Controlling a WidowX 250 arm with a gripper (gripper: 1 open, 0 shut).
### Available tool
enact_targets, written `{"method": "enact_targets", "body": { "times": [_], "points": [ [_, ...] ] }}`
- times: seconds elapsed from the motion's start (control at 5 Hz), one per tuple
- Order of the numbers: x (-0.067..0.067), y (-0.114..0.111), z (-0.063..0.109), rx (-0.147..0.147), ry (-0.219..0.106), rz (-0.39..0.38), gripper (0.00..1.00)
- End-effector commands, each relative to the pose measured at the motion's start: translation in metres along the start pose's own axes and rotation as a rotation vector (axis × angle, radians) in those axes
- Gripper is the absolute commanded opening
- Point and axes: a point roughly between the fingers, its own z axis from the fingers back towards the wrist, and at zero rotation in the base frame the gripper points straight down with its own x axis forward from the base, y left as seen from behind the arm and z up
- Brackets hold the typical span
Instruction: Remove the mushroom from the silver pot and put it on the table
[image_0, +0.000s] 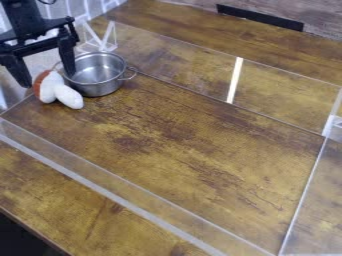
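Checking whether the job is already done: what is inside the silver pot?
The silver pot looks empty; only its shiny inner wall and floor show. The near rim hides a sliver of the floor. The mushroom lies outside on the table, beside the pot.

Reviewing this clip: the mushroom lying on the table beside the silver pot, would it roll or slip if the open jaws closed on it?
The mushroom lies on its side on the table; its rounded stem suggests it could roll. It looks soft, so probably not slippery. It looks small and probably light.
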Motion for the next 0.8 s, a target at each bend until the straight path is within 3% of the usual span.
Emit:
{"method": "enact_targets", "body": {
  "times": [0.0,0.4,0.6],
  "points": [
    [0.006,-0.001,0.019,-0.034,-0.048,-0.066,1.0],
    [0.011,0.003,0.027,-0.069,-0.06,-0.109,1.0],
    [0.019,0.015,0.039,-0.069,-0.055,-0.105,1.0]
  ]
}}
